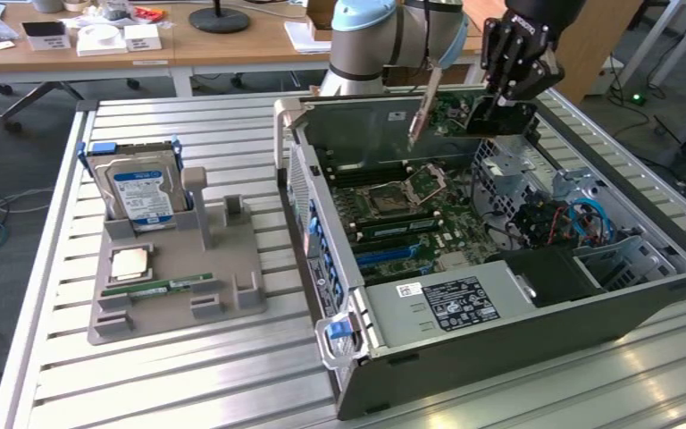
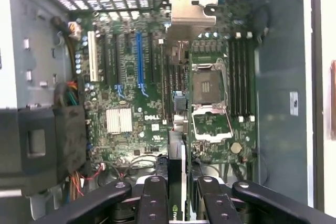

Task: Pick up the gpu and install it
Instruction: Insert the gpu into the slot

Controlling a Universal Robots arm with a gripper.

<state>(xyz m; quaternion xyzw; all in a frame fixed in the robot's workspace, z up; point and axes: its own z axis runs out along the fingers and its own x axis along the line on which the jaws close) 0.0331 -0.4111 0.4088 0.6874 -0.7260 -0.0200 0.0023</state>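
My gripper [image 1: 495, 109] hangs over the far end of the open computer case [image 1: 641, 308], shut on the gpu [image 1: 448, 112]. The gpu is a green card with a silver end bracket, held on edge above the motherboard [image 1: 409, 214]. In the wrist view the black fingers [image 2: 155, 198] clamp the gpu [image 2: 177, 145] edge-on. Its silver bracket [image 2: 191, 9] points toward the case's slotted rear wall. The card hovers over the motherboard [image 2: 126, 93], between the blue expansion slot [image 2: 140, 61] and the open CPU socket [image 2: 210, 98].
On the exterior view's left, a grey parts holder [image 1: 218, 295] carries a blue-labelled hard drive [image 1: 140, 188], a CPU chip [image 1: 129, 262] and a RAM stick [image 1: 158, 287]. The power supply [image 1: 456, 299] and drive cage with cables [image 1: 557, 214] crowd the case's near end.
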